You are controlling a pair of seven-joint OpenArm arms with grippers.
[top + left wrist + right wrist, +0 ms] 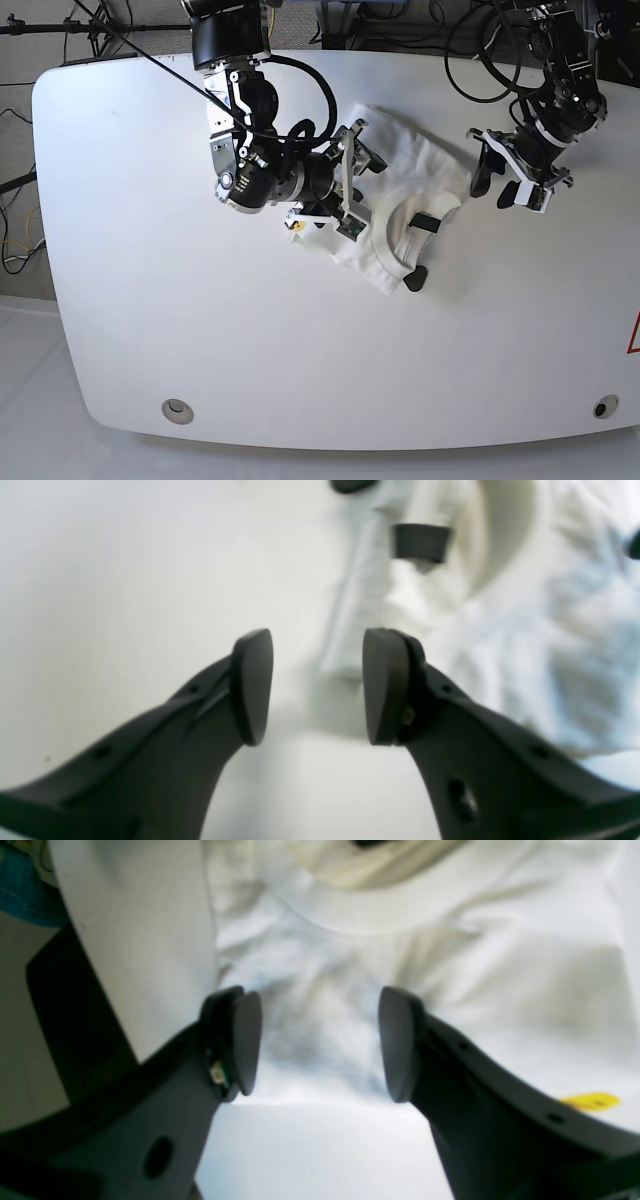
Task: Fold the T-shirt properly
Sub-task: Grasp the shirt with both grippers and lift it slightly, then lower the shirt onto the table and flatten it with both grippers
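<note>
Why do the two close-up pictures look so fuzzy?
Left wrist view: the left gripper is fairly sharp, the T-shirt behind is soft and washed out. Right wrist view: the same, the cloth blurred past the right gripper. Base view: sharp overall, evenly lit.

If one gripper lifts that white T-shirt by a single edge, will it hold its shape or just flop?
The T-shirt will probably flop: it already lies bunched and creased on the table, so the cloth looks limp. It seems light and thin. One pinch would likely drag it along rather than lift it flat.
</note>
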